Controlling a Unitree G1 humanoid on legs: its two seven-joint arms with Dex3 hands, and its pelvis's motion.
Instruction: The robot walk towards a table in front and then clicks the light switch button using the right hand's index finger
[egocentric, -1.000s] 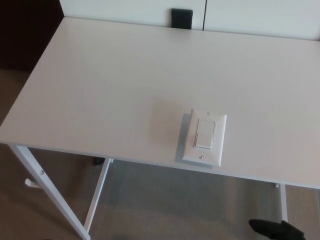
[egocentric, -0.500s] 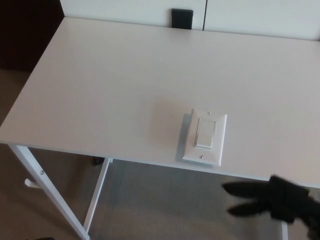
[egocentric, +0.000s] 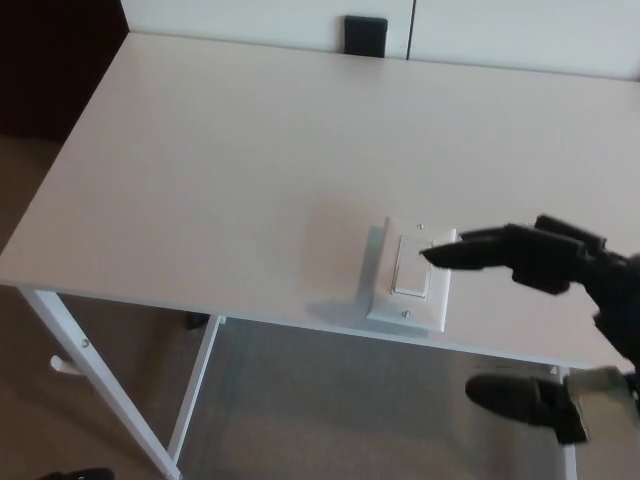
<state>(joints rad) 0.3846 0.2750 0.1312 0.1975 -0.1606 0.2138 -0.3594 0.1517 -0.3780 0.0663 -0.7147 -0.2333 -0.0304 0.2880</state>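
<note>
A white light switch plate (egocentric: 408, 275) with a rocker button (egocentric: 410, 266) lies flat on the white table (egocentric: 250, 170), near its front edge. My right hand (egocentric: 535, 260) reaches in from the right above the table. Its fingers (egocentric: 465, 250) stretch out to the left, and the lowest fingertip hovers over the right edge of the plate, close to the rocker. I cannot tell whether it touches. The thumb (egocentric: 515, 395) hangs apart below, past the table's front edge. The hand holds nothing. My left hand just shows at the bottom left edge of the view.
A black box (egocentric: 365, 35) stands at the table's far edge against the white wall. White table legs (egocentric: 90, 380) run down to the brown carpet at the lower left. A dark area lies to the far left.
My right hand has risen from below the table's front edge to above the tabletop, and its fingers now reach the switch plate's right side. The switch and table have stayed put.
</note>
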